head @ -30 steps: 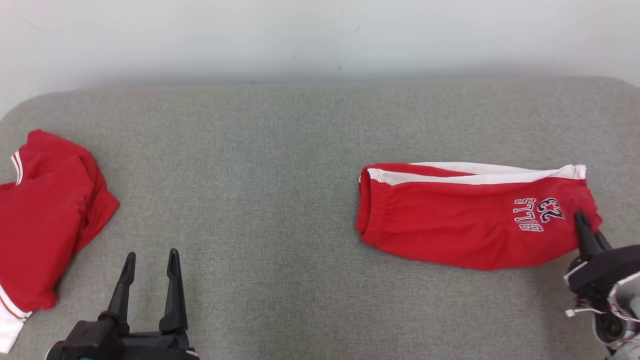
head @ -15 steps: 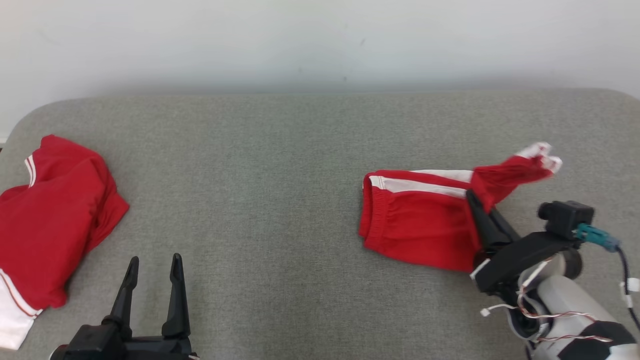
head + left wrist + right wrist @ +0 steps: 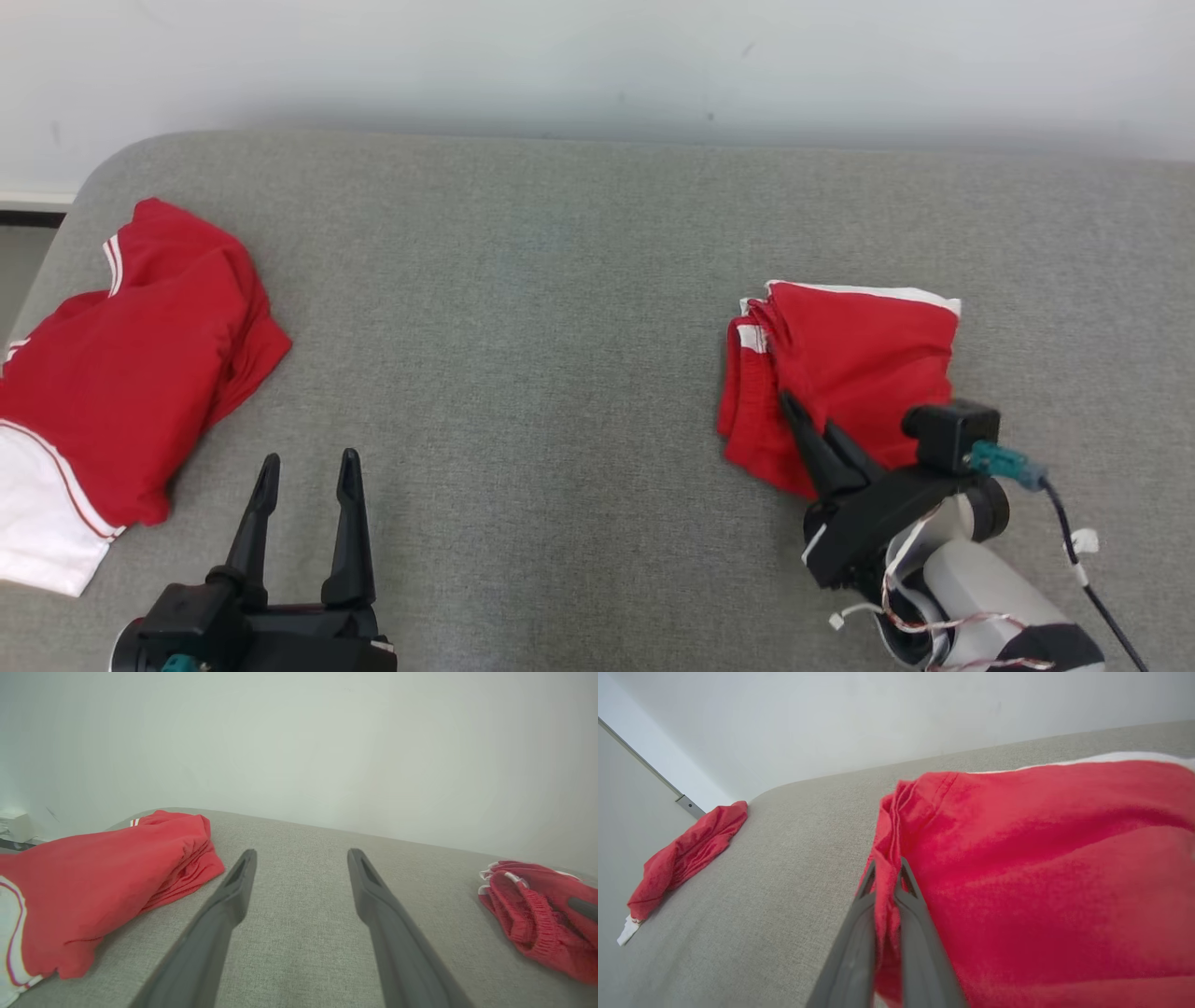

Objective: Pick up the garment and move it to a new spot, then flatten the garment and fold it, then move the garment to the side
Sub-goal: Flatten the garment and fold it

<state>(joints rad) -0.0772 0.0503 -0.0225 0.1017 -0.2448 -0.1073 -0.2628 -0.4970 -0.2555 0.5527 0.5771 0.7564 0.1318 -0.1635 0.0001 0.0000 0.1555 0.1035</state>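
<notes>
Your right gripper [image 3: 803, 411] is at about 4 o'clock in the head view. Its fingers are pinched together on a fold of the shorts [image 3: 859, 355]. The right wrist view shows red cloth squeezed between the tips, and the jaws are almost touching. In the head view the fingers point toward 11 o'clock and meet the shorts near their 7 o'clock corner.

The shorts lie at 3 o'clock on the grey pad [image 3: 560, 280], doubled over into a compact bundle. A white stripe runs along their 12 o'clock edge, and the gathered waistband is bunched at their 9 o'clock side. You cannot tell whether the pinched layer is lifted clear of the layers beneath it.

Your left gripper [image 3: 310, 457] is at 7 o'clock, fingers pointing to 12. Its jaws are spread wide with nothing between them but bare pad. It is well apart from the shorts.

The other garment [image 3: 140, 345], red with white trim, lies crumpled at 9 o'clock near the pad's edge, close to the left gripper but well apart from the right. A pale wall [image 3: 597, 56] runs behind the pad at 12 o'clock.
</notes>
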